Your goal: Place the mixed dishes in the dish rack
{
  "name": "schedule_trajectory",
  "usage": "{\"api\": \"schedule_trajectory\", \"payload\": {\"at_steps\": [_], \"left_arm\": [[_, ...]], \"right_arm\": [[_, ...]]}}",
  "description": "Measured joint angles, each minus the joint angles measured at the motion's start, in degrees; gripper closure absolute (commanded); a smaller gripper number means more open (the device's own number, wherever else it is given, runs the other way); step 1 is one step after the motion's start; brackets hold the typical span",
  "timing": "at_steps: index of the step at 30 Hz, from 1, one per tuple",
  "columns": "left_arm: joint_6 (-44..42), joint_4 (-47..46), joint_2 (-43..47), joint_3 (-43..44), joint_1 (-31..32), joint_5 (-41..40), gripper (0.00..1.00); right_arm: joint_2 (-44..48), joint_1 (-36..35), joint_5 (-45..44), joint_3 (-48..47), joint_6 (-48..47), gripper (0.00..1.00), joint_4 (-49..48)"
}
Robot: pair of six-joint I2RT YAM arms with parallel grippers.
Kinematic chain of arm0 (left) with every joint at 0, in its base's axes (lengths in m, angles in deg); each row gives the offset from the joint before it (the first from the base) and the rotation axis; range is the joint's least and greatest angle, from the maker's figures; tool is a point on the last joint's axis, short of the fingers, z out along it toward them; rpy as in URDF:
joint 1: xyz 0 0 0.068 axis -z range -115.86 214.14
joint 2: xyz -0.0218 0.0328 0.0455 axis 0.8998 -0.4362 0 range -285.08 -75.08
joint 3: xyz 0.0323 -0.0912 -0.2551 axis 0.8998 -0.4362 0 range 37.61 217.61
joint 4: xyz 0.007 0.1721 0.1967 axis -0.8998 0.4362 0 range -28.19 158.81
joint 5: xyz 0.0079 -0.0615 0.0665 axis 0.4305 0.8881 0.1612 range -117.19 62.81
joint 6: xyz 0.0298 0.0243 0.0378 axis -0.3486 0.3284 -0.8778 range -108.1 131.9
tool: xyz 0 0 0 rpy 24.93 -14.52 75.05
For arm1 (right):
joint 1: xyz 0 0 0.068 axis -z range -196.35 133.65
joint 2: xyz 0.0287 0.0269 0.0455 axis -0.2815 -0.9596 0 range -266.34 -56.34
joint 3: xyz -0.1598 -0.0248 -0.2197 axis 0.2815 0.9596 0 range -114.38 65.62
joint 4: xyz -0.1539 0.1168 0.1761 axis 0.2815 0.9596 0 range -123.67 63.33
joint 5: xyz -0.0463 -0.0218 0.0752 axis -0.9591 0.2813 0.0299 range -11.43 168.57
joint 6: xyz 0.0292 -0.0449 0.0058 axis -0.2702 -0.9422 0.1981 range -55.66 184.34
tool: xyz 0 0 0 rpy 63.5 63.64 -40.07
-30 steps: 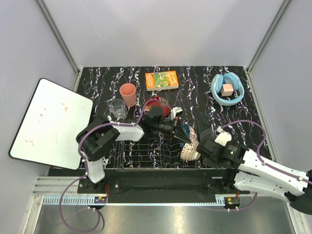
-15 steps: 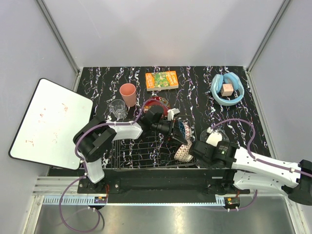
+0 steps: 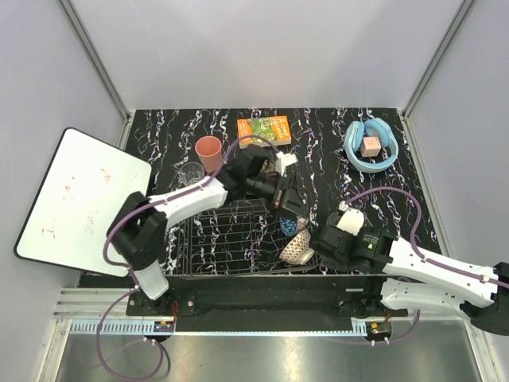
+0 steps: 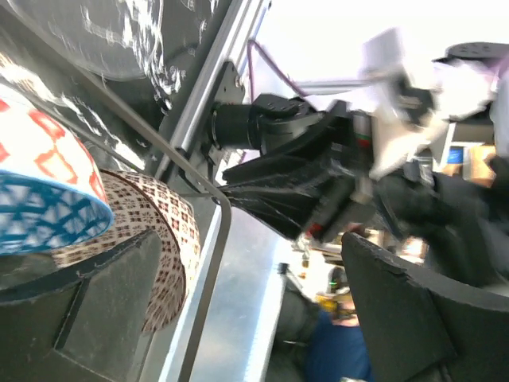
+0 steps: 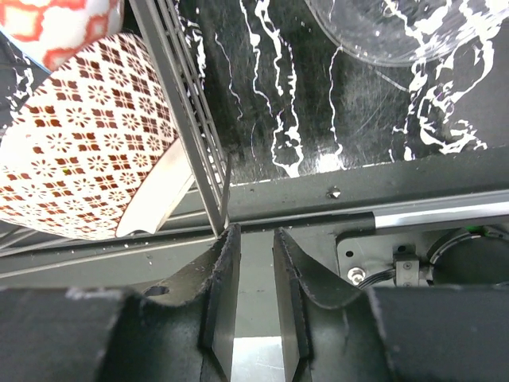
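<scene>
**Loading station, as it stands from where I am**

1. Black, white-veined, stone-look counter [image 3: 334, 159]: flat and glossy.
2. Rectangular dark metal wire dish rack [image 3: 227, 239]: thin rods in an open lattice with a row of upright prongs. It stands at the middle of the near edge.
3. Left tool [image 3: 294, 205]: reaches over the rack's right half. Its own camera shows the two dark fingers wide apart with nothing between them.
4. Right tool [image 5: 253, 239]: at the rack's near right corner. The fingers are drawn almost together with only a slit showing, and they grip nothing that I can see. The rack's corner wire sits right at the tips.
5. Clear glass bowl [image 5: 382, 28]: smooth and transparent. It sits on the counter just beside the rack, toward the right edge, not yet loaded.
6. Beige bowl with a brown diamond print [image 3: 296, 248]: glazed, tilted on edge inside the rack's near right corner.
7. Blue patterned bowl [image 3: 288, 227]: blue lattice inside, red-and-white outside. It is in the rack, against the beige bowl's far side.
8. Salmon-pink tapered cup [image 3: 208, 151]: matte and upright, toward the far-left corner and apart from the rack.
9. Clear glass tumbler [image 3: 189, 173]: just beside the cup.

**Status, by my reckoning:** loading is partway, with two bowls racked and both tools free. The glass bowl lies handiest to the right tool. To take it, that tool would need to spread and pinch the slick, thin rim firmly.
</scene>
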Motion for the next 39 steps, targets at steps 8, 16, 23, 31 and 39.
{"api": "schedule_trajectory", "payload": {"at_steps": [8,16,23,31,39], "left_arm": [[-27.1,31.4,4.6,15.8,-12.6,5.8,0.01],[-57.8,65.3,7.5,16.1,-19.8,-8.9,0.01],[-61.8,71.2,8.4,9.3,-21.1,-23.0,0.01],[-59.7,68.1,-3.5,16.9,-20.9,-30.6,0.01],[-57.2,64.9,-13.8,29.0,-18.3,-32.8,0.01]], "right_arm": [[-0.7,0.0,-1.9,-1.2,-0.8,0.68,0.4],[2.1,-0.2,-3.8,-1.2,-0.5,0.7,-0.4],[3.7,-0.2,-4.0,-0.1,0.3,0.71,-1.1],[6.6,-0.2,-4.0,1.5,1.3,0.73,-1.6],[7.8,-0.2,-4.2,3.0,2.0,0.73,-1.6]]}}
